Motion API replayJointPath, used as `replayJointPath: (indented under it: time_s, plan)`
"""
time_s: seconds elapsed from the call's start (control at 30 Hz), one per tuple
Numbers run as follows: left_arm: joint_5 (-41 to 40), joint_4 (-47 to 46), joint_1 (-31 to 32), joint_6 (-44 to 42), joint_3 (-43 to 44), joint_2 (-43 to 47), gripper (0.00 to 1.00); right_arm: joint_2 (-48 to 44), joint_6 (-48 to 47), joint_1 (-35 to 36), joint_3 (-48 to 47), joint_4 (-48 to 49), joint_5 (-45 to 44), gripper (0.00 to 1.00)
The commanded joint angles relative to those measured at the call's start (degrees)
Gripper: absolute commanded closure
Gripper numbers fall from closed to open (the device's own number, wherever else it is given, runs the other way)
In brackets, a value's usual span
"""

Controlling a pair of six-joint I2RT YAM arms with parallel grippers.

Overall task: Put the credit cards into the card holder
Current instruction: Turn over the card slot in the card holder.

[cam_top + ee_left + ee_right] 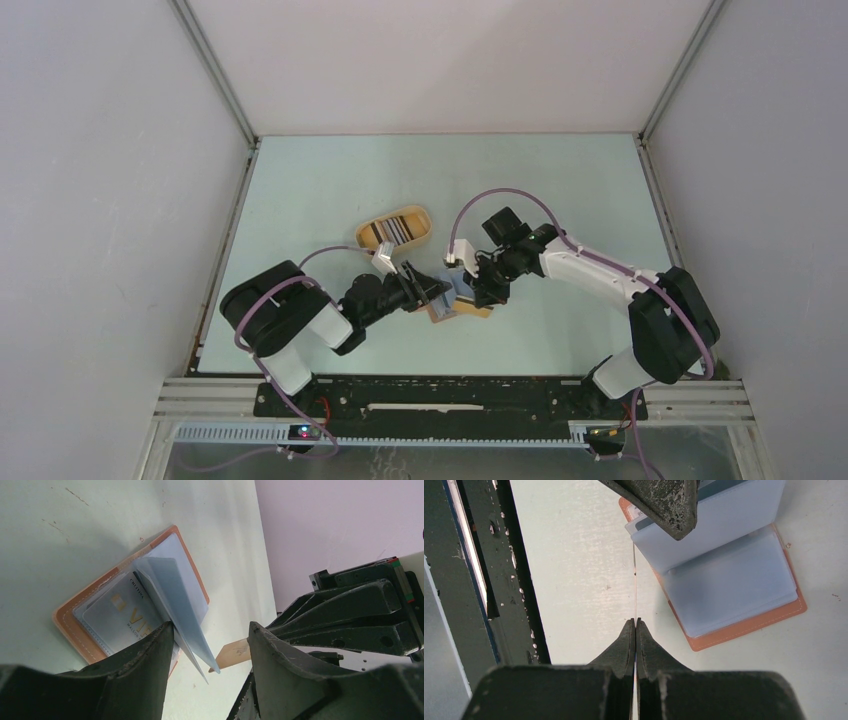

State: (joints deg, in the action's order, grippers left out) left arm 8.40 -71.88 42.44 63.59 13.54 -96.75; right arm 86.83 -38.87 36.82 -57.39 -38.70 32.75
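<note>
The card holder [452,304] lies open on the table, orange-brown with clear sleeves [175,600]; its edge shows in the wrist views [67,625] [749,625]. A grey VIP credit card [125,615] sits in one sleeve. My left gripper [210,630] [432,290] is open over the holder, one finger on the VIP page and a lifted sleeve standing loose between the fingers. My right gripper [634,622] [487,290] is shut on a thin tan credit card [234,654], seen edge-on [635,590], just beside the holder's open edge.
An oval tan tray [395,228] with more cards in it stands behind the left gripper. The right arm's body [350,615] is close to the left fingers. White walls enclose the table on three sides.
</note>
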Motion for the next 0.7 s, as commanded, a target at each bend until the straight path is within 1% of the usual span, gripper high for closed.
replayJointPath:
  time_s: [0.0, 0.43, 0.5, 0.67]
  plan:
    - [0.9, -1.8, -0.5, 0.2, -0.3, -0.3, 0.38, -2.2, 0.5, -0.8, 0.1, 0.9, 0.0, 1.0]
    - [0.6, -2.5, -0.8, 0.6, -0.8, -0.5, 0.39, -2.3, 0.2, -2.7, 0.1, 0.2, 1.0, 1.0]
    - [0.5, -2.5, -0.7, 0.6, -0.8, -0.6, 0.4, -2.3, 0.1, -3.0, 0.1, -0.1, 1.4, 1.0]
    - [0.4, -2.4, -0.7, 0.8, -0.6, -0.9, 0.5, -2.3, 0.0, -3.7, 0.1, -0.5, 1.6, 1.0]
